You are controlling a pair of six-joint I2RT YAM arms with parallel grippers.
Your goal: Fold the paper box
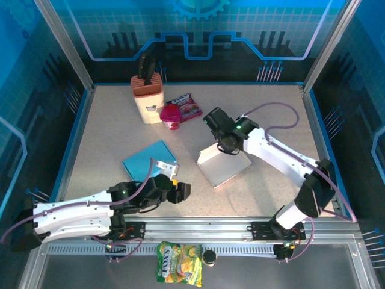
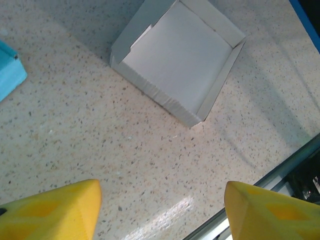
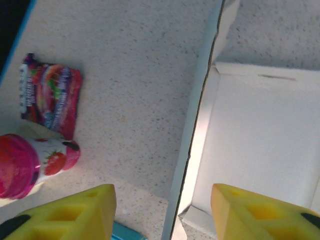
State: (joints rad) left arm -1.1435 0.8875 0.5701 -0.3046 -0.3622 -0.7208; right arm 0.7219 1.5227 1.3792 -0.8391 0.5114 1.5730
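Moves the right gripper [image 3: 162,200] open above the paper box [image 3: 260,135], yellow fingers [image 3: 65,215] spread wide with one upright side wall of the box running between them and nothing pinched. Looks like a pass high overhead: not set where a squeeze or a sideways nudge could crease that wall or seat its corner tab. Lies directly beneath this gripper, then, white and shallow, walls already raised along the sides that show, so probably late in the folding.

Keeps the left gripper [image 2: 162,200] open too, fingers far apart over bare surface [image 2: 100,150], holding nothing. Puts the box ahead of it and off to its right, well apart. Reads as a hand on the move: near enough to come in and brace the box's near edge, far enough back to leave the other arm room.

Leaves a blue box [image 1: 149,159] just ahead of the left gripper on its left side, and a pink cup [image 3: 25,165] and snack packet [image 3: 50,102] off to the right gripper's left, all apart from the paper box and seemingly no part of the fold.
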